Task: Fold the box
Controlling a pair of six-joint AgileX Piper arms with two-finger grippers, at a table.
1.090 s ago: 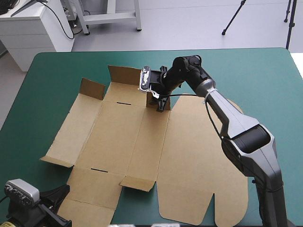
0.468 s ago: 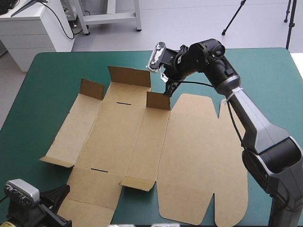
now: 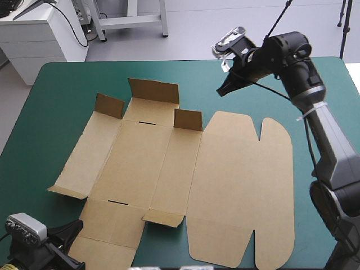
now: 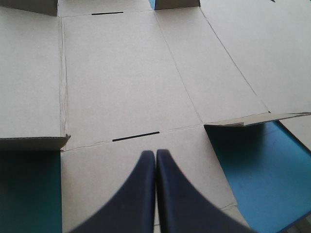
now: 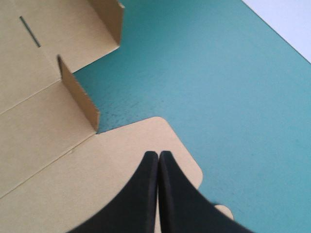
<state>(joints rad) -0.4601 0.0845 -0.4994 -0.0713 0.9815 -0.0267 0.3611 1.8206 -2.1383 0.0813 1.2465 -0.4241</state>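
Though apart, box (image 3: pixel 236 180) below right gripper (image 3: pixel 223 90)

1. You see the box (image 3: pixel 236 185) as matt brown board. Its faces are smooth with pressed creases, and the cut edges on its raised flaps look rougher.
2. Your tabletop (image 3: pixel 73 84) carries a teal-green cover, matt and finely grained.
3. The left end effector (image 4: pixel 155 154) and right end effector (image 5: pixel 159 155) are black, smooth and dull. You cannot tell plastic from rubber.
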